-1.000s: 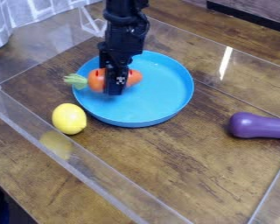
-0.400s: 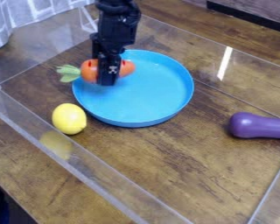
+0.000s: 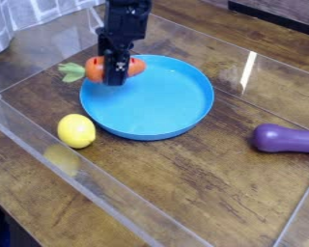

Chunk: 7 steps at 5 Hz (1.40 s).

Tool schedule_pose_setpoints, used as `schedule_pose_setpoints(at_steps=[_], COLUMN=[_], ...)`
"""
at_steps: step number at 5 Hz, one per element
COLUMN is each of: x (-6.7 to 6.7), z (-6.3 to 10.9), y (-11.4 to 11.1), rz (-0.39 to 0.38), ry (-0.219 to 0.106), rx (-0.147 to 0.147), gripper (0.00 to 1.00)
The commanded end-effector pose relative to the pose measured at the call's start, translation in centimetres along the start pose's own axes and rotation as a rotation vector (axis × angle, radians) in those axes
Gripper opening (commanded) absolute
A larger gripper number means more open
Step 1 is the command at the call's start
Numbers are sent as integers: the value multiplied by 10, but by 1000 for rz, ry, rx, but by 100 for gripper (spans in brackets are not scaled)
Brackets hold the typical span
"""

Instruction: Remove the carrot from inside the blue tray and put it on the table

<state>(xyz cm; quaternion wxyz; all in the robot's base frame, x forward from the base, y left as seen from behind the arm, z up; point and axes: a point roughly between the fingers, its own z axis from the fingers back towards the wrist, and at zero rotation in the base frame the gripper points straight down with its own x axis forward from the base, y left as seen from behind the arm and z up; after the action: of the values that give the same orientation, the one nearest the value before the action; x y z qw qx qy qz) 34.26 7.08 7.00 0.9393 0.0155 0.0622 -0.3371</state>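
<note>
My gripper points straight down and is shut on the carrot, an orange toy with a green leafy top sticking out to the left. The carrot hangs lifted over the left rim of the blue tray, partly past its edge. The black fingers cover the carrot's middle. The tray is a round shallow blue dish, resting on the dark wood-grain table.
A yellow lemon lies on the table just left of the tray's front. A purple eggplant-like toy lies at the right edge. A raised clear edging runs along the table's left and front sides.
The gripper has lifted the carrot and carried it up and to the left, from inside the tray's left part to over its rim.
</note>
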Motion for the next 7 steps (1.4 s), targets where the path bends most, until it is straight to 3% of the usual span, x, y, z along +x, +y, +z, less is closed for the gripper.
schedule_pose_setpoints(at_steps=[1, 3, 4, 6, 7], x=[-7, -3, -1, 7, 7], z=[56, 71, 61, 59, 68], y=[17, 50, 65, 12, -2], rz=[27, 6, -5, -126, -157], ry=[-91, -86, -81, -100, -107], rx=[113, 144, 144, 124, 135], gripper=[0, 0, 0, 0, 0])
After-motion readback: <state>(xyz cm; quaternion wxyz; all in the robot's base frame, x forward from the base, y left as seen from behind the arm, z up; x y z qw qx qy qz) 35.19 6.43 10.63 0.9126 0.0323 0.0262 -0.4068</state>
